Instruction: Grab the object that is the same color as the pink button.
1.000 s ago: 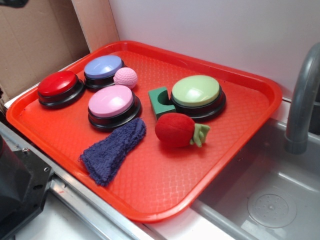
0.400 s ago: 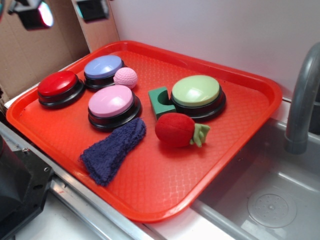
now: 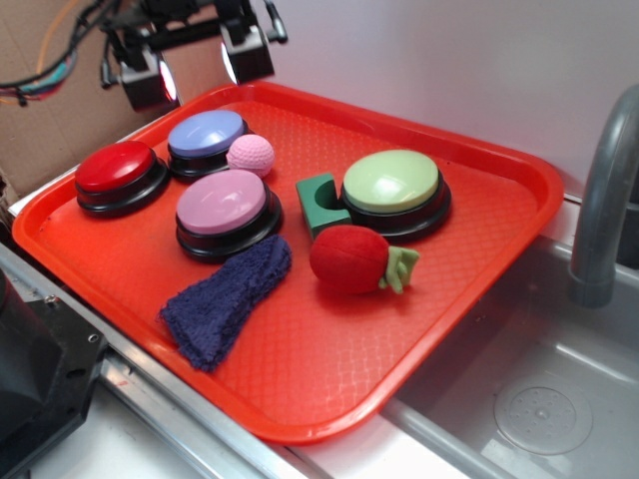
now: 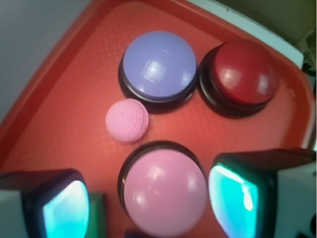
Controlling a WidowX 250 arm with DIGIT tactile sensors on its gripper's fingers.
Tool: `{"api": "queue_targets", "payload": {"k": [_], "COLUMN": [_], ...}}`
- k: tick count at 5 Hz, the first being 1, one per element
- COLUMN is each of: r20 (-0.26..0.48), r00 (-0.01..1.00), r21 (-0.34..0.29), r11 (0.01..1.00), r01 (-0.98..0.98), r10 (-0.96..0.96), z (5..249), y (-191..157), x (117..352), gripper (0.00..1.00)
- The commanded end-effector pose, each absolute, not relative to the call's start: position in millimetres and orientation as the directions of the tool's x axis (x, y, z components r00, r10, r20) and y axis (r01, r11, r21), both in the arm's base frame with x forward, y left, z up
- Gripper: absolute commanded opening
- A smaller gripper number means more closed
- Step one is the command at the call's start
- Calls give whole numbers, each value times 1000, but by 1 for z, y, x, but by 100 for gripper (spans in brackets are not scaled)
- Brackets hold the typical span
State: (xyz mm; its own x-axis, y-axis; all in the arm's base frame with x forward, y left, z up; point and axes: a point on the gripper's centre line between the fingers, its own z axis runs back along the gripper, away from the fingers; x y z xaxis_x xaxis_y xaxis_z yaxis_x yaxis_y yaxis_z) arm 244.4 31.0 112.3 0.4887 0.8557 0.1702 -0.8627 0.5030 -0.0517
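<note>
On the red tray (image 3: 499,215) you see pink ball (image 3: 251,155) beside pink button (image 3: 222,204) | gripper (image 3: 195,65) above, jaws apart, empty.

Exterior view: high, oblique, covering the whole red tray (image 3: 479,190). Wrist view: close, looking straight down. Both share the pink button (image 3: 221,203) (image 4: 165,192).

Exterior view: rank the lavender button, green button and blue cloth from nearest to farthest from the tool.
The tool hangs over the tray's back left corner.
1. Lavender button, just below the tool, back left.
2. Green button, toward the right of the tray.
3. Blue cloth, at the front edge; its gap over the green button is modest.
</note>
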Motion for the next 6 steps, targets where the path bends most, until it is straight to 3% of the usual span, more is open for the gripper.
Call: {"api": "queue_targets", "payload": {"k": [1, 4, 6], "r20": [172, 182, 141], "r00": [442, 450, 462], "r21": [-54, 5, -55], "r11": [457, 457, 473], "r01": [-888, -889, -880], "r10": [880, 874, 876], "z": [82, 50, 36], "y": [58, 62, 63], "x": [263, 279, 281], "gripper": [100, 100, 100]}}
